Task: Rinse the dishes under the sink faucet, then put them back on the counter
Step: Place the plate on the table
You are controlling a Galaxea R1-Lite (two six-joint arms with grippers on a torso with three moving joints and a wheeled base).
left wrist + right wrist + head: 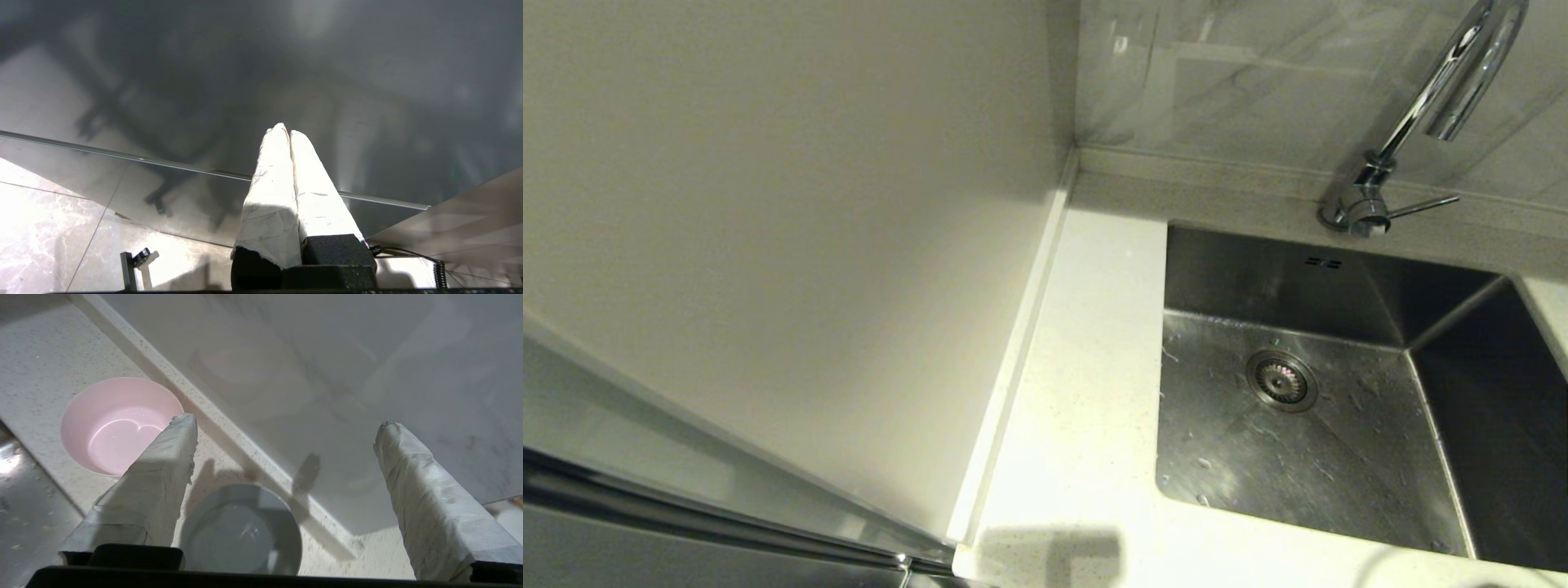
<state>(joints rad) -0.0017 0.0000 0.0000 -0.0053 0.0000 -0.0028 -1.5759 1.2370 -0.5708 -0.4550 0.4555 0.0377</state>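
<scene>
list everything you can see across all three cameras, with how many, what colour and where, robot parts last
Sink: one, brushed steel, set in the counter.
Drain strainer: one, metal, sink floor.
Faucet: one, chrome, behind the sink.
Counter: one, speckled white, around the sink.
Pink bowl: one, pale pink, on the counter beside the sink.
Blue-green bowl: one, pale, on the counter under the right gripper.
Left gripper: white-wrapped fingers, shut, away from the counter.
Right gripper: white-wrapped fingers, open, above the bowls.
</scene>
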